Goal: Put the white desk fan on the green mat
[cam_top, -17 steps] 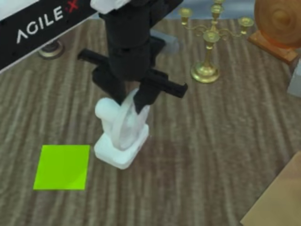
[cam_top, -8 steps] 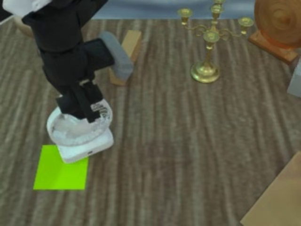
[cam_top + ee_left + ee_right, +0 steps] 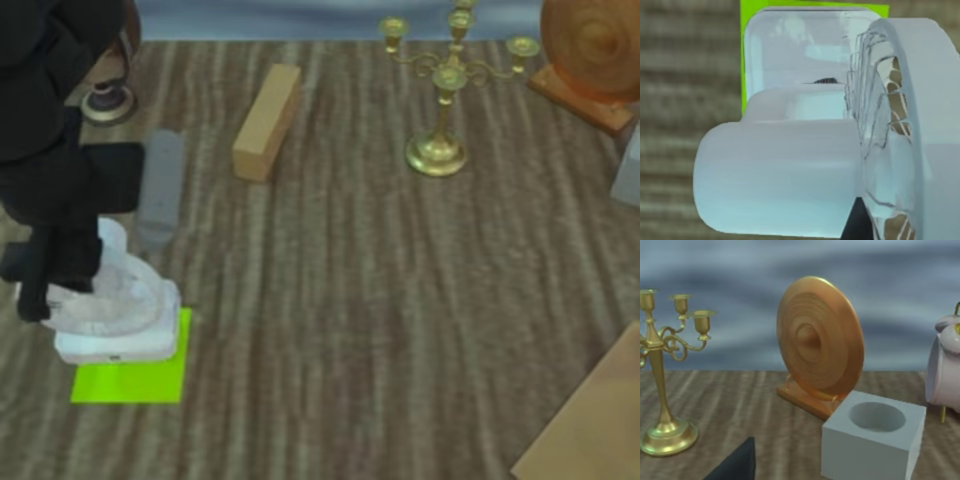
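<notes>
One round-grilled white desk fan [image 3: 115,310] overlaps flat green mat [image 3: 135,380].

A wooden block [image 3: 267,122] lies on the table [image 3: 400,330] near its far edge, left of centre, its long side running toward that edge. A grey bar [image 3: 160,190] of the robot's arm is nearer the left edge, apart from the block. A brass candelabrum [image 3: 443,90] with several cups stands right of centre near the far edge. A round wooden disc [image 3: 592,42] stands on edge on a wooden base in the far right corner. Beside it sits a grey cube [image 3: 873,441] with 1 round hollow in its top. A small brass foot [image 3: 108,104] stands in the far left corner.
</notes>
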`<action>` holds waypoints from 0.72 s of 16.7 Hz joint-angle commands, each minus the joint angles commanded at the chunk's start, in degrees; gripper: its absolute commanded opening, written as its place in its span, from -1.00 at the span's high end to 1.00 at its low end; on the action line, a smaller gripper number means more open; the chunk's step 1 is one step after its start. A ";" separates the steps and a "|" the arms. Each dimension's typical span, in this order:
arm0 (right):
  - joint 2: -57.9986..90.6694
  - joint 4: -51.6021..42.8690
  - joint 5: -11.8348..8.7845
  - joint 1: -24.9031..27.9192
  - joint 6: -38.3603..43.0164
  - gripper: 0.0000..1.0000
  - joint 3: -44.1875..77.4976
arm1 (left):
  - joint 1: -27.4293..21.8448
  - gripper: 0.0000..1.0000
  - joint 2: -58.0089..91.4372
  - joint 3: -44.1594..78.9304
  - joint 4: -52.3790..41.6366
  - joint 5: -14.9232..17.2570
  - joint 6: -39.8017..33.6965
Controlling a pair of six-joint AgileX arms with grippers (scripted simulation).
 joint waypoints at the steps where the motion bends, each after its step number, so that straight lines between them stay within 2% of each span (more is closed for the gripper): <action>1: 0.00 0.00 0.00 0.00 0.00 -1.00 0.00 | 0.48 1.00 -0.68 -0.91 0.24 -0.01 1.50; 8: 0.00 0.00 0.00 0.00 0.00 -1.00 0.00 | 0.58 1.00 -1.04 -1.73 0.59 -0.03 2.71; 12: 0.00 0.00 0.00 0.00 0.00 -1.00 0.00 | 1.12 1.00 -0.63 -6.81 6.48 -0.02 2.89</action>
